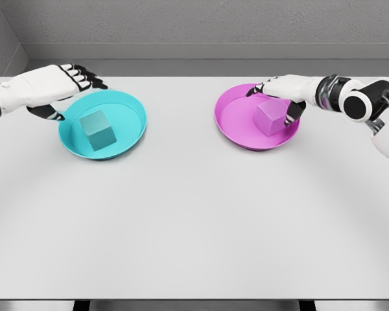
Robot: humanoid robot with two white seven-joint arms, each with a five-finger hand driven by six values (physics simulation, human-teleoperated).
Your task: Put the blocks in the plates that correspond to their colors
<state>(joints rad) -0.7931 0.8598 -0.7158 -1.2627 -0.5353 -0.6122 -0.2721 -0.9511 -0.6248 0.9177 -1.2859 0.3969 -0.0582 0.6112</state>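
A cyan block [97, 130] rests inside the cyan plate [135, 115] at the left of the white table. My left hand [74, 98] hovers over that plate's far left rim, fingers stretched out and holding nothing, clear of the block. A pink block [270, 118] sits in the magenta plate [233, 120] at the right. My right hand [273, 102] hangs just over this block, its fingers [262, 86] extended past the block's far side and the thumb [292, 113] down beside the right face. The grip looks loose.
The white table [194, 220] stretches wide in front of both plates. A grey wall runs behind the table's far edge.
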